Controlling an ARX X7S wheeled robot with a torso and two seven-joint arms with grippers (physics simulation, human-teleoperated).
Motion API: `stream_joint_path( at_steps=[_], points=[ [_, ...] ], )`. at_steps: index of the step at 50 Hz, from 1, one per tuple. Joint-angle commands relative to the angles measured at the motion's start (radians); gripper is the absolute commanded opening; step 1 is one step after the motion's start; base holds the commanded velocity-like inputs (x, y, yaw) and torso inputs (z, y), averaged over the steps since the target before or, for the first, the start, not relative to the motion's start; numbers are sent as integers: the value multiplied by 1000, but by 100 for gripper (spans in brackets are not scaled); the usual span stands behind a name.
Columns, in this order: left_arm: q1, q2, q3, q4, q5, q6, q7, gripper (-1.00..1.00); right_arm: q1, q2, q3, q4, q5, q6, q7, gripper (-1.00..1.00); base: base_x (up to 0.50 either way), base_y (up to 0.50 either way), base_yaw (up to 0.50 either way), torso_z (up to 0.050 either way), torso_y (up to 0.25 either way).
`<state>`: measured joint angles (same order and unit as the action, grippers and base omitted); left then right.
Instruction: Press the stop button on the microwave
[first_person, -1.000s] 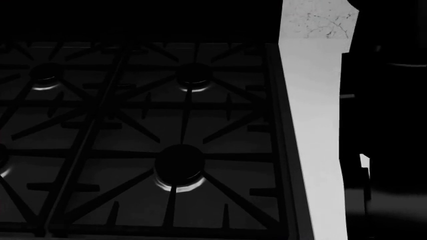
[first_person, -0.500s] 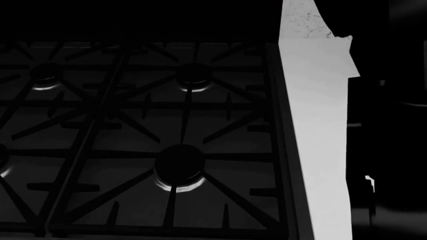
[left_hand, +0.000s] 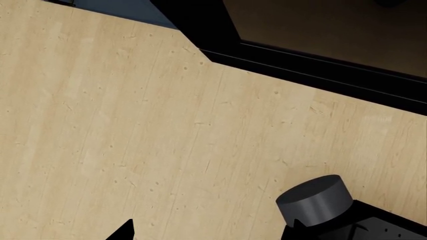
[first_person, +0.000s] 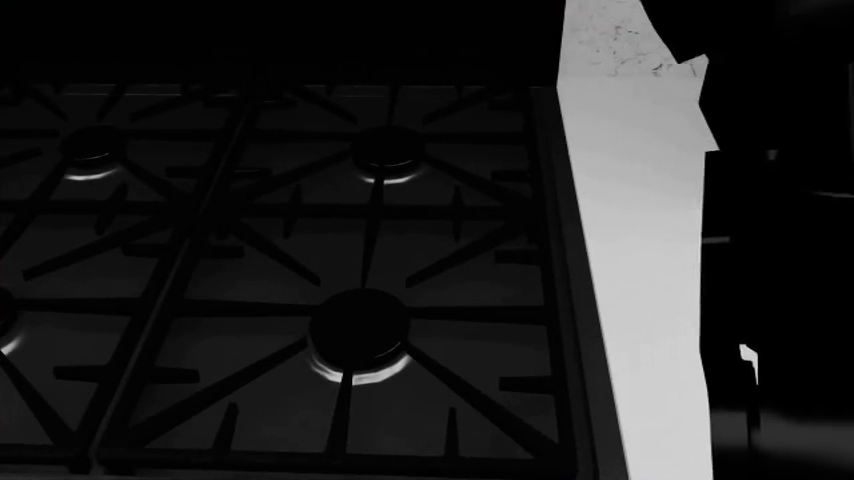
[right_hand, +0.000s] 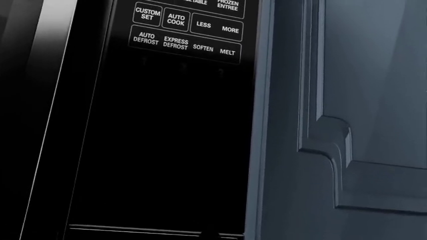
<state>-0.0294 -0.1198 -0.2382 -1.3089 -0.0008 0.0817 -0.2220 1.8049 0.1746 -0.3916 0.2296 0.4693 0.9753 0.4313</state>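
The microwave's black control panel fills the right wrist view at close range. Its keypad rows read custom set, auto cook, less, more, auto defrost, express defrost, soften, melt. No stop button shows; the panel below these rows is plain black. Of my right gripper only a small dark tip shows at the frame's edge, against the panel's lower trim. My left gripper hangs over a light wooden floor, its two dark fingertips wide apart and empty.
The head view looks down on a dark gas stove with several burners and a white counter strip to its right. My right arm is a dark shape beyond it. A blue-grey cabinet door adjoins the microwave.
In the head view the dark shape of my right arm has shifted slightly along the counter's right edge. The stove and counter have not moved.
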Motion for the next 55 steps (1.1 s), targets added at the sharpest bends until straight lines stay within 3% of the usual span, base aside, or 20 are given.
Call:
stream_joint_path(
  at_steps=[1, 27, 46, 55],
  points=[
    [0, 0, -3, 0, -1, 3, 2, 100, 50, -15, -29, 109, -30, -73, -30, -100, 0, 0, 0, 0, 0],
    [1, 2, -17, 0, -1, 9, 10, 100, 120, -75, -86, 479, -98, -306, -109, -100, 0, 0, 0, 0, 0],
    [0, 2, -28, 0, -1, 4, 11, 100, 228, -160, -121, 954, -150, -601, -185, -100, 11, 0, 2, 2, 0],
    [0, 2, -29, 0, 0, 2, 10, 100, 249, -170, -166, 1053, -93, -657, -199, -100, 36, -2, 7, 10, 0]
  ],
)
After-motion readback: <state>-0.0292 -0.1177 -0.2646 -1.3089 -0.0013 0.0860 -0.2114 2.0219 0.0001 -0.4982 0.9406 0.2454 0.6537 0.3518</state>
